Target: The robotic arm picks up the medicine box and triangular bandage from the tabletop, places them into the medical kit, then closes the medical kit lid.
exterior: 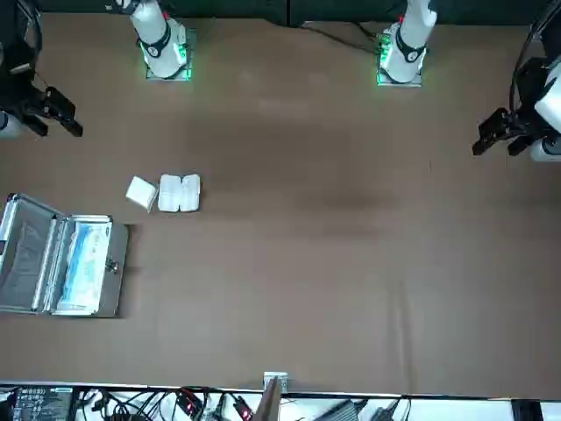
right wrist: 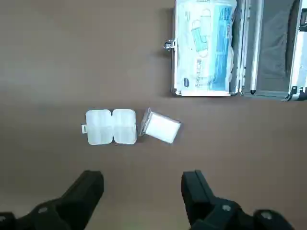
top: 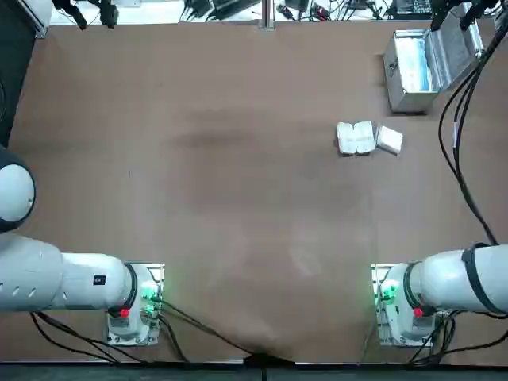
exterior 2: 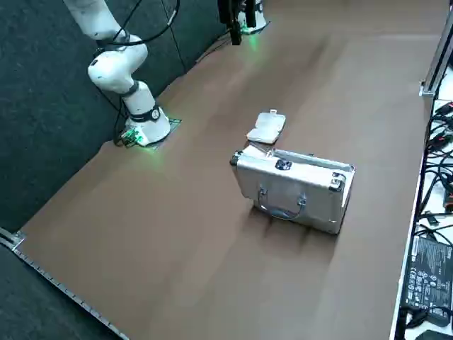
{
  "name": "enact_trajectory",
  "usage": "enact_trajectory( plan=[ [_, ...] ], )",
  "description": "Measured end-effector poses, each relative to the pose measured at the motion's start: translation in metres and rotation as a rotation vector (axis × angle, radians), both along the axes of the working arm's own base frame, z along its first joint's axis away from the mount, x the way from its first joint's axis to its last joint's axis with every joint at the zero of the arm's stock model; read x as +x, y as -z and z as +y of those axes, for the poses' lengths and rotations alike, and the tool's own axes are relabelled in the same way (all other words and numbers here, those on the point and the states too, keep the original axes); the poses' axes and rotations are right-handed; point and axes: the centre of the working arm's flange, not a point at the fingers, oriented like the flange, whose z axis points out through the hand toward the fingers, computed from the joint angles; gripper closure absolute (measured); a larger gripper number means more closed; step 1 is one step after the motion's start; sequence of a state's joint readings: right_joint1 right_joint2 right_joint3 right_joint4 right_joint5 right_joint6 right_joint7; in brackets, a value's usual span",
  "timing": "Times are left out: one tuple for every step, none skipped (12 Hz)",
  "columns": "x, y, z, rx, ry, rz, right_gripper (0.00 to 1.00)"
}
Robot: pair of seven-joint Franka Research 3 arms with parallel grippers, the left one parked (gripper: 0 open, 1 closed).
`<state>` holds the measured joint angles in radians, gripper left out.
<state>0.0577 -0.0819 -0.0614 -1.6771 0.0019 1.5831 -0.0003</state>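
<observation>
Reaching high over the far right part of the table in the top view, your right arm carried the right gripper out beside the medical kit, close to its open lid. The medicine box, a hinged white case lying open in two lobes, sat on the bases' side of the kit. The triangular bandage, a small white block, lay just beside the box, nearer the kit's lid side.

In the front view, your gripper hung on the bases' side of the kit, its fingers pointing down. The kit showed a blue-and-white packet inside.

The right side view gave you the lid's outer face with its metal handle, which the front view did not. The kit hid most of the bandage there.

In the right wrist view, your gripper's two black fingers stood wide apart, with nothing between them. This view brought out the box's small clasp and the bandage's clear wrapping; both things lay loose near the kit.
</observation>
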Motion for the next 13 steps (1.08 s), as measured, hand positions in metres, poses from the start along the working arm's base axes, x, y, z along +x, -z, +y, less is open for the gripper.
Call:
enact_trajectory(
  plan=[
    [0.0, 0.0, 0.001, 0.0, -0.001, 0.0, 0.0],
    [0.0, 0.0, 0.001, 0.0, -0.002, 0.0, 0.0],
    [0.001, 0.0, 0.003, 0.0, -0.005, 0.0, 0.0],
    [0.002, 0.0, 0.005, 0.0, -0.009, 0.0, 0.0],
    [0.003, 0.002, 0.008, 0.0, -0.015, 0.002, 0.0],
    [0.005, 0.005, 0.015, -0.001, -0.027, 0.008, 0.0],
    [0.008, 0.011, 0.028, -0.002, -0.049, 0.019, 0.0],
    [0.012, 0.021, 0.046, -0.005, -0.065, 0.037, 0.0],
    [0.017, 0.035, 0.065, -0.011, -0.067, 0.059, 0.0],
    [0.024, 0.051, 0.083, -0.018, -0.073, 0.082, 0.0],
    [0.03, 0.069, 0.098, -0.024, -0.086, 0.101, 0.0],
    [0.037, 0.086, 0.112, -0.028, -0.104, 0.114, 0.0],
    [0.042, 0.102, 0.126, -0.033, -0.12, 0.126, 0.0]
  ],
)
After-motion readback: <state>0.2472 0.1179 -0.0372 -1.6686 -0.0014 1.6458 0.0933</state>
